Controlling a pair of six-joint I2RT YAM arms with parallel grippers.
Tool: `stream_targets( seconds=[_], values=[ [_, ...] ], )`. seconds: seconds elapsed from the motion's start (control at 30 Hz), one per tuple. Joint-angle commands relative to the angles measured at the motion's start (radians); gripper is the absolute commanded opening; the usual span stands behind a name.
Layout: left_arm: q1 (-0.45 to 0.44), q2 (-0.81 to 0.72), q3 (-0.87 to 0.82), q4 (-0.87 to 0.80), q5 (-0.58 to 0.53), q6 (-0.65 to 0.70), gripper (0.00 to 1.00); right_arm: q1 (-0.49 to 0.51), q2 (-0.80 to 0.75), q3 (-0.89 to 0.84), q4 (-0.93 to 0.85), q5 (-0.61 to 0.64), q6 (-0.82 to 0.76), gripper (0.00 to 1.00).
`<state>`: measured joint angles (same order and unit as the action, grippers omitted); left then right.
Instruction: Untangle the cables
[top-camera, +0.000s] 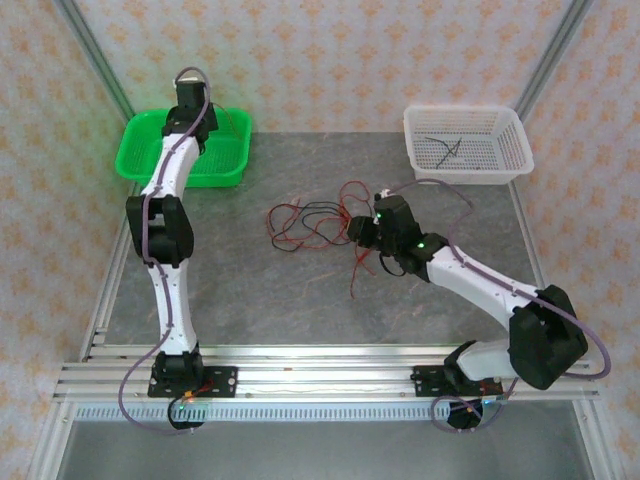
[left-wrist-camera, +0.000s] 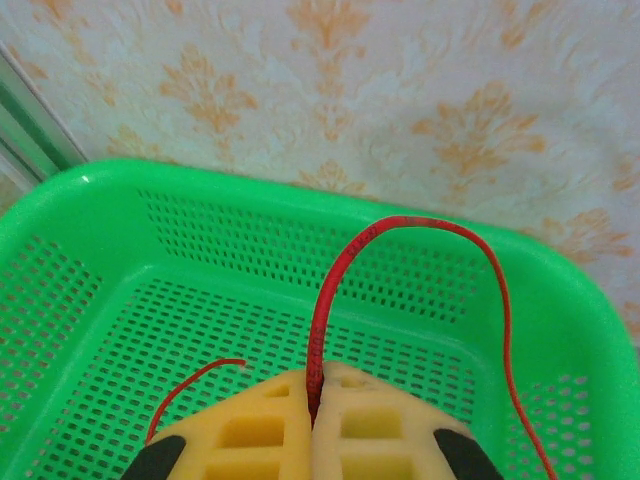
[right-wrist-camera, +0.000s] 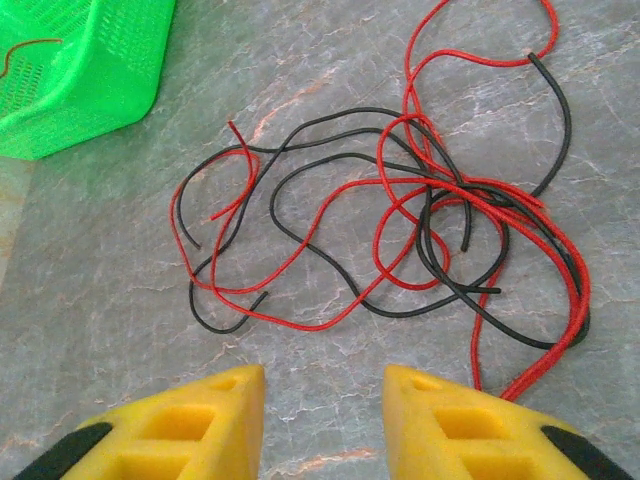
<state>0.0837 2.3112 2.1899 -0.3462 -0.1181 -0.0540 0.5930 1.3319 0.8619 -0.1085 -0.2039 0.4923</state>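
At the left, the left gripper (left-wrist-camera: 318, 388) was clamped on one red cable (left-wrist-camera: 322, 300) above the green basket (left-wrist-camera: 250, 182). Releasing low over the mesh would probably keep the springy loop from flopping over the rim. In the middle, the tangle (right-wrist-camera: 400, 210) of red and black cables lay on the table (right-wrist-camera: 90, 330). The right gripper (right-wrist-camera: 325, 395), jaws partly apart and empty, hovered near it and would do best to take a loose end, not a crossing.

left arm (top-camera: 170, 300) stretched far forward, bent at elbow | left gripper (left-wrist-camera: 318, 390) jaws pressed together, pinching red cable (left-wrist-camera: 320, 320) | right arm (top-camera: 480, 285) reaching forward-left, low | right gripper (right-wrist-camera: 325, 385) jaws parted, wrist apparently tilted downward
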Motion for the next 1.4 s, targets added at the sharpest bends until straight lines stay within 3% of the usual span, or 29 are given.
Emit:
stream_targets(
  seconds=[0.0, 0.2, 0.33, 0.5, 0.7, 1.07, 1.37],
  values=[
    [0.014, 0.036, -0.028, 0.040, 0.009, 0.003, 0.00, 0.005, -0.031, -0.008, -0.031, 0.043, -0.024, 0.36],
    [0.016, 0.067, -0.071, 0.037, -0.014, -0.021, 0.01, 0.004, -0.028, -0.003, -0.034, 0.041, -0.024, 0.36],
    [0.016, 0.064, -0.075, 0.023, -0.033, -0.039, 0.53, 0.005, -0.020, -0.003, -0.036, 0.041, -0.018, 0.36],
    [0.018, 0.048, -0.063, -0.001, -0.079, -0.044, 0.68, 0.005, -0.019, -0.013, -0.036, 0.036, -0.011, 0.36],
    [0.018, -0.004, -0.066, -0.022, -0.057, -0.066, 0.70, 0.005, -0.023, -0.020, -0.035, 0.029, -0.006, 0.36],
    [-0.007, -0.233, -0.099, -0.099, 0.056, -0.175, 0.70, 0.032, 0.069, 0.015, -0.031, 0.017, 0.001, 0.36],
    [-0.161, -0.600, -0.530, -0.001, 0.079, -0.280, 0.70, 0.059, 0.290, 0.152, -0.036, 0.059, -0.015, 0.36]
  ],
)
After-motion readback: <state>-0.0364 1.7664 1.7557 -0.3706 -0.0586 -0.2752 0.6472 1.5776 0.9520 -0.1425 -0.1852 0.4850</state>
